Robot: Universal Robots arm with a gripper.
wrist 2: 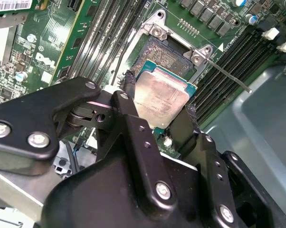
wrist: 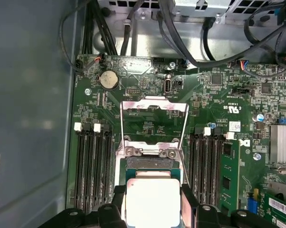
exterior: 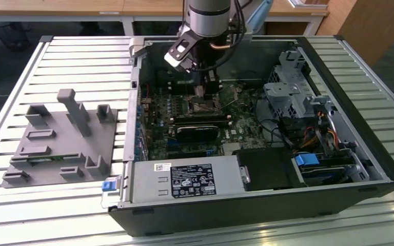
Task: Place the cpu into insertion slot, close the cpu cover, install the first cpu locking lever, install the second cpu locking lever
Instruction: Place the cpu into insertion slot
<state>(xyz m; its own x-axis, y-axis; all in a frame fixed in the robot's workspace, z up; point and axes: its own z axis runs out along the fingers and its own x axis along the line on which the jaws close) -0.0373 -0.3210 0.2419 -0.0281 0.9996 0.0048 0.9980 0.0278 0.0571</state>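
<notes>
**Cpu clamped in gripper at the open slot**

Position of tool. In the exterior view the arm [exterior: 211, 13] comes down from the upper centre of the frame into the open case [exterior: 252, 212]. The gripper [exterior: 202, 91] hangs low over the board [exterior: 248, 128], in the upper middle of the case. The case lies on a slatted table [exterior: 80, 56]. A grey fixture [exterior: 60, 138] sits on the table at the exterior view's left, apart from the case.

State of tool. Both wrist views show the two black fingers [wrist 2: 132, 116] [wrist: 188, 204] closed on opposite edges of the cpu [wrist 2: 159, 97] [wrist: 152, 202]. The jaws are parted by the chip's width and no more. The chip's dull metal top faces the cameras.

Position of cpu. It is held at the edge of the slot [wrist 2: 164, 54], whose dark centre lies bare just beyond it. Whether the chip's underside touches the slot cannot be told.

Slot hardware. The cover [wrist: 155, 103] is swung back off the slot, and green board shows through its window. A thin lever [wrist 2: 228, 77] juts free from a corner of the slot. Memory slots [wrist: 93, 166] flank the slot on both sides.
</notes>
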